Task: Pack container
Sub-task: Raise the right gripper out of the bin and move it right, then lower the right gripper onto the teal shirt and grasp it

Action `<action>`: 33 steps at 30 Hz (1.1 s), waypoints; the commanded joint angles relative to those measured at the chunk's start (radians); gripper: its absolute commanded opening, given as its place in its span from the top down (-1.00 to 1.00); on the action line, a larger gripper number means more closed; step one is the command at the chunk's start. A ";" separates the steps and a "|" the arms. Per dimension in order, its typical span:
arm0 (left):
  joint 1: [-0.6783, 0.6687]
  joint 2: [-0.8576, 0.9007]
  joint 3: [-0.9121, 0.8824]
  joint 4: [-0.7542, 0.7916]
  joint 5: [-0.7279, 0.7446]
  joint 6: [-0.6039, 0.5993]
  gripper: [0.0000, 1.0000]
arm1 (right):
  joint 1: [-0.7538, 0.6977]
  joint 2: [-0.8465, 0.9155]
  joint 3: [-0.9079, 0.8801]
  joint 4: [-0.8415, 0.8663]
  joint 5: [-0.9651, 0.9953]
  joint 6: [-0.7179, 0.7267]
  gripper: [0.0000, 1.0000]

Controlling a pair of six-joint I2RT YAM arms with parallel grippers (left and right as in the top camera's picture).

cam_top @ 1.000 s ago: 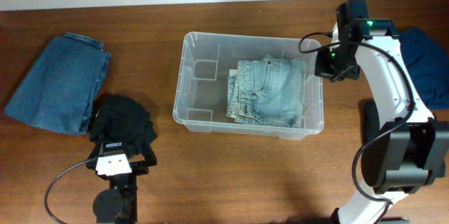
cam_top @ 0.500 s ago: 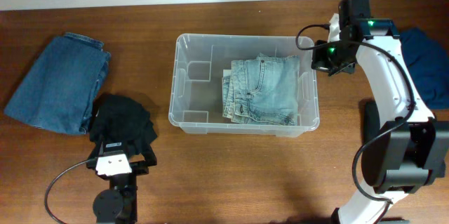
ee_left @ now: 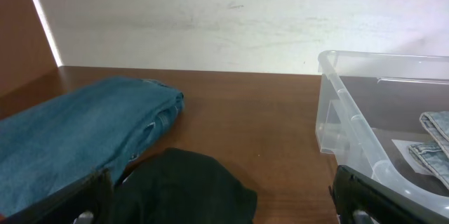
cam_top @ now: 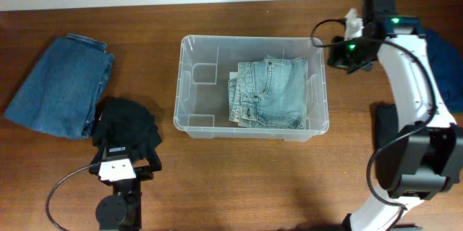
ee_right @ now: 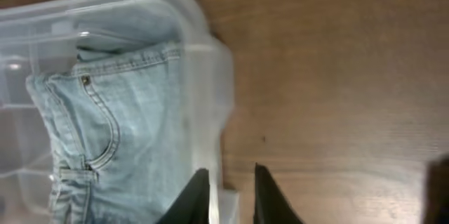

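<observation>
The container (cam_top: 249, 39), a clear plastic tub, stands mid-table with folded light-blue jeans (cam_top: 269, 93) lying in its right half. My right gripper (cam_top: 336, 51) hovers at the tub's far right corner. In the right wrist view its jaws (ee_right: 230, 175) stand slightly open just to the right of the container's rim (ee_right: 210, 76), and the jeans (ee_right: 119, 126) lie just inside. My left gripper (ee_left: 224, 206) rests wide open at the front left over a black garment (ee_left: 182, 189), holding nothing.
Folded darker blue jeans (cam_top: 61, 86) lie at the far left, with the black garment (cam_top: 126, 126) beside them. A dark blue garment (cam_top: 443, 61) sits at the right edge behind the right arm. A white wall runs along the table's back.
The container slid a little to the left with the right gripper shut on its rim. That gripper has now parted its jaws and drawn back to the right. The left arm is still.
</observation>
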 commanded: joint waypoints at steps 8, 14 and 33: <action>-0.002 -0.007 -0.002 -0.004 -0.003 0.012 -0.99 | -0.230 0.002 0.036 -0.111 0.133 -0.005 0.24; -0.002 -0.007 -0.002 -0.004 -0.003 0.012 -0.99 | -0.333 0.002 0.036 -0.057 0.139 -0.005 -0.39; -0.002 -0.007 -0.002 -0.004 -0.003 0.012 -0.99 | -0.531 0.007 0.038 0.160 0.191 0.124 -0.96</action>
